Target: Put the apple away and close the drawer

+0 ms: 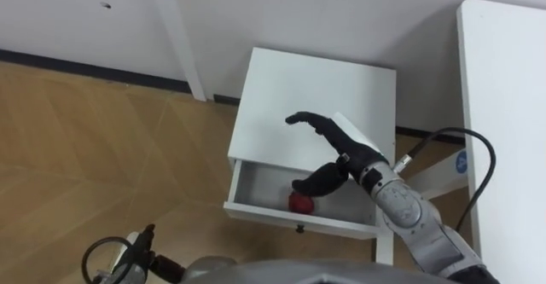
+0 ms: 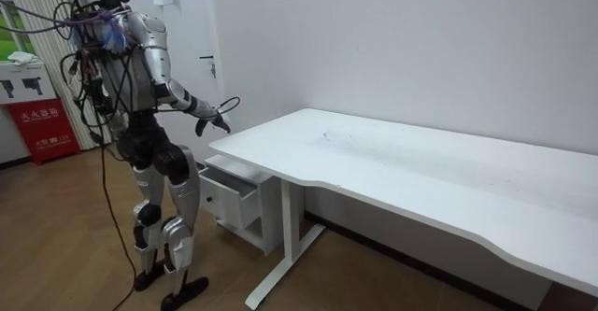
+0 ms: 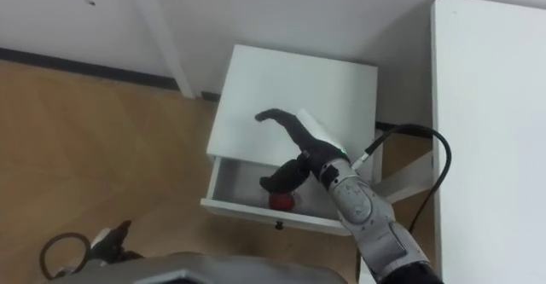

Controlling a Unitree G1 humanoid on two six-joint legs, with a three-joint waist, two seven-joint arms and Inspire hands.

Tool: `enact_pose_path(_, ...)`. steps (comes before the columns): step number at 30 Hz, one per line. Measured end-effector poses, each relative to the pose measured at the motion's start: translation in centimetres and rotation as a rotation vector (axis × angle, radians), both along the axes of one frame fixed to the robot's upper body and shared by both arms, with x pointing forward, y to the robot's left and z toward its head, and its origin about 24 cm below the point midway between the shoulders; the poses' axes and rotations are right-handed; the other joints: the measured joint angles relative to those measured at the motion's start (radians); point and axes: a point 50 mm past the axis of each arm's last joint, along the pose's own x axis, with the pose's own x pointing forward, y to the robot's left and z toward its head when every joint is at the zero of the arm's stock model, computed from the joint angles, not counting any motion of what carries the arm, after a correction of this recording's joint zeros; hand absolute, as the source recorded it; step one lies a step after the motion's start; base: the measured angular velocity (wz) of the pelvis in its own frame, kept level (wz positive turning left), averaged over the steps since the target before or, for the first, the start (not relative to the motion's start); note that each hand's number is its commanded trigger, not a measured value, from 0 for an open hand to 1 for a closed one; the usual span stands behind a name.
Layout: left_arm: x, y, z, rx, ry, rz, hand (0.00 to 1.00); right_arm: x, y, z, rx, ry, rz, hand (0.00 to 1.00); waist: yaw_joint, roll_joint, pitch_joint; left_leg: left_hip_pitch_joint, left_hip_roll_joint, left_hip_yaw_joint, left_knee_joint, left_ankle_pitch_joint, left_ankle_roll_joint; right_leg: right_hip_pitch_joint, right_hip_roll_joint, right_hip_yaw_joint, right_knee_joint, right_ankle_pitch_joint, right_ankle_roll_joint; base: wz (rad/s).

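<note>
A: Where is the apple (image 1: 300,202) to be found?

B: It is seen lying in the open drawer (image 1: 256,205), on the drawer floor near the front wall, just below the thumb of the right hand (image 1: 339,150). Whether the thumb is touching it cannot be told.

A: And how is that hand held?

B: It is spread loose above the drawer, fingers stretched forward over the cabinet top (image 1: 316,88), thumb hanging down toward the fruit. Nothing is gripped. The apple is judged to be lodged in the drawer, so the first half of the task may be taken as done.

A: Why would the fingers be kept so wide?

B: Probably so that the fruit is left free and is not dragged out when the arm is raised. That is a judgement, not a thing observed.

A: What is found around the hand?

B: The drawer front, with its small knob (image 1: 300,228), lies below and nearer the robot than the hand. The white desk (image 1: 512,105) is well off to the hand's right. Wooden floor (image 1: 85,147) lies to its left.

A: What is called for next?

B: The hand would have to be lifted clear of the opening, then the front panel pushed inward. If the drawer is shut while the thumb is inside, it could be caught.

A: The left hand (image 1: 136,248)?

B: It is seen low and well to the left of the drawer. Its fingers are open.
</note>
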Motion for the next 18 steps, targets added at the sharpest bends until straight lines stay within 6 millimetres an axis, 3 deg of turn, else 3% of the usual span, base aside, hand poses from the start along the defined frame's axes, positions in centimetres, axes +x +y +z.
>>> enact_pose_path(4,-0.2,0.0,0.0,-0.001,0.005,0.001,0.00,-0.4,-0.1,-0.3,-0.008,0.013,0.001,0.00,-0.001,0.003,-0.0081,-0.001,0.000,0.002,0.010,0.000,0.000,0.004,0.000,0.002,0.000,0.000,0.000,0.00)
enact_pose_path(12,-0.4,-0.1,-0.1,-0.005,0.014,0.001,0.00,-1.0,-0.7,-1.5,-0.050,0.073,0.003,0.00,-0.003,0.014,-0.0036,-0.009,0.000,0.001,0.028,0.000,0.000,0.010,-0.001,0.003,0.001,-0.001,0.001,0.00)
enact_pose_path(18,-1.4,-0.1,-0.3,0.002,0.045,0.002,0.00,-2.0,-2.0,-3.3,-0.087,0.155,-0.047,0.00,-0.007,0.021,-0.0068,-0.015,-0.001,0.002,0.035,0.000,0.001,0.007,-0.003,0.005,-0.001,-0.002,0.003,0.00)
